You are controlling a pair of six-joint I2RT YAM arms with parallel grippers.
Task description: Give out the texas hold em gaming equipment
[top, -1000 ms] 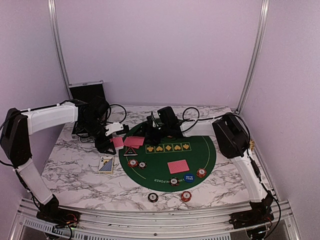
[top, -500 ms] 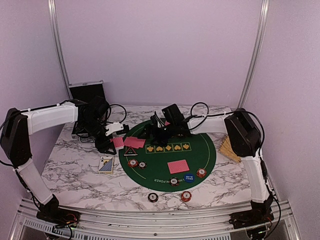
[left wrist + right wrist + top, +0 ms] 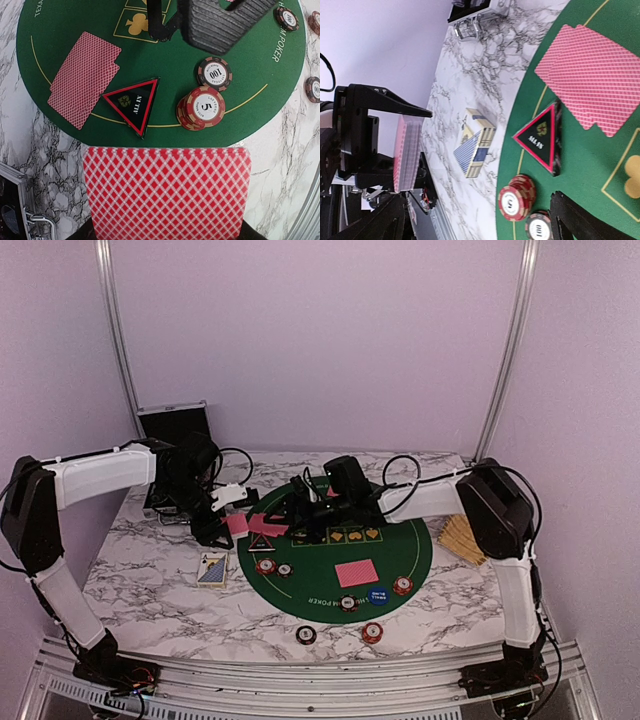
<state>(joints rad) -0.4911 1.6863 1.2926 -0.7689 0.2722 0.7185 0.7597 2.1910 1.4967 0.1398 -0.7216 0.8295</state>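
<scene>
The marble counter (image 3: 140, 580) carries a round green mat (image 3: 405, 545) in the middle of the overhead view. At the mat's upper left edge the left tool (image 3: 224, 526) is clamped on a deck (image 3: 167, 192) of red-backed cards. The right tool (image 3: 308, 518) hangs over the mat's upper part, just right of that, its fingers spread and empty. Beside it lies a face-down pair (image 3: 84, 79), with a black triangular marker (image 3: 132, 104) next to the pair, then stacked chips (image 3: 202, 107), and a blue button (image 3: 377, 594) near the mat's lower edge.
</scene>
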